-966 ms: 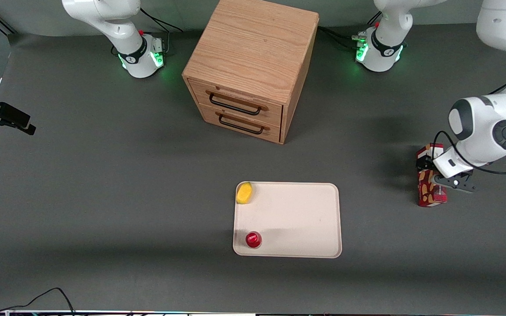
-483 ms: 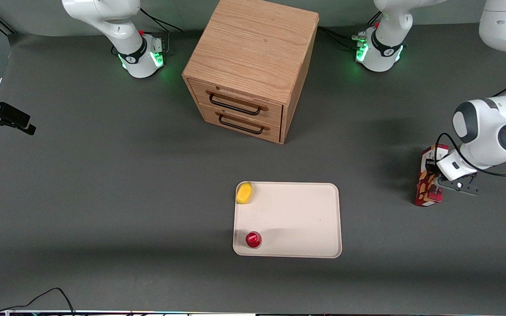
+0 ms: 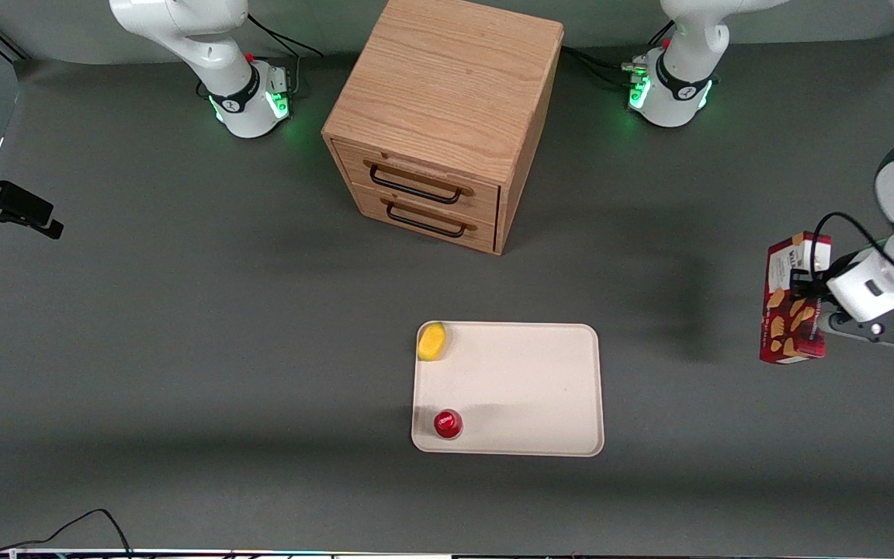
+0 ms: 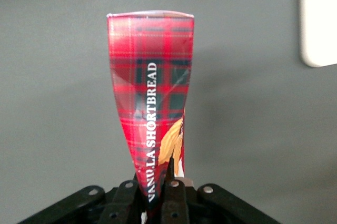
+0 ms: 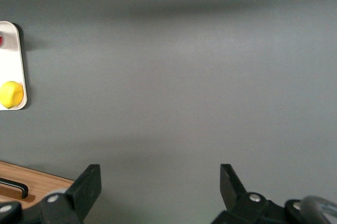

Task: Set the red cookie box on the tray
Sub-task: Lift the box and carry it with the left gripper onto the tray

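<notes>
The left arm's gripper [image 3: 810, 299] holds the red cookie box [image 3: 791, 303] above the dark grey table [image 3: 183, 349], out toward the working arm's end and well apart from the tray [image 3: 540, 388]. In the wrist view the jaws are clamped tight around the middle of the box [image 4: 152, 108], with black fingers [image 4: 171, 192] pressed against its tartan sides and the rest of the carton jutting out from the gripper [image 4: 158, 195] over bare table, a corner of the tray [image 4: 318, 24] showing nearby.

The tray already carries a yellow lemon-like fruit [image 3: 432, 341] in one corner and a small red-topped can [image 3: 447, 424] near the edge closer to the front camera; most of its cream surface lies open. A wooden two-drawer cabinet [image 3: 439, 116] stands farther from the front camera than the tray.

The step in hand looks to be the carry: the box appears lifted and gripped, but not yet over its target. The next move calls for a sideways sweep toward the tray's open stretch, on the side nearer the working arm, away from the fruit and can, then a lowering until the box rests flat inside the rim before the jaws let go.
</notes>
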`<act>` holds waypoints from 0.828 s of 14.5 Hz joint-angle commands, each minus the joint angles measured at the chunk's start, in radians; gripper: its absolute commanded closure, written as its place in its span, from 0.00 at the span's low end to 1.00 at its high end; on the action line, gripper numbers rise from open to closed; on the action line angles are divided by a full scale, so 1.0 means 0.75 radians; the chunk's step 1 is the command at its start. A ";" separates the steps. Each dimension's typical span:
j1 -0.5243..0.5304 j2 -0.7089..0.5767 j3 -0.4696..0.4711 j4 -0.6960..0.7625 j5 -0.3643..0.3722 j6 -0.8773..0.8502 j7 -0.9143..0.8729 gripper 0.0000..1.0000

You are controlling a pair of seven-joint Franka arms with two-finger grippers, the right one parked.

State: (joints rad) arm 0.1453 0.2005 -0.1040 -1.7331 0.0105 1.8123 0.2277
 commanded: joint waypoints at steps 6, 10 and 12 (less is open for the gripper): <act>-0.026 0.225 -0.519 0.249 0.037 0.100 -0.865 1.00; -0.079 0.503 -0.591 0.239 0.294 0.444 -1.047 1.00; -0.104 0.650 -0.596 0.214 0.537 0.628 -1.221 1.00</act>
State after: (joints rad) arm 0.0857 0.5843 -0.5401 -1.5903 0.2745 2.1891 -0.5638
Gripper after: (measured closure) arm 0.859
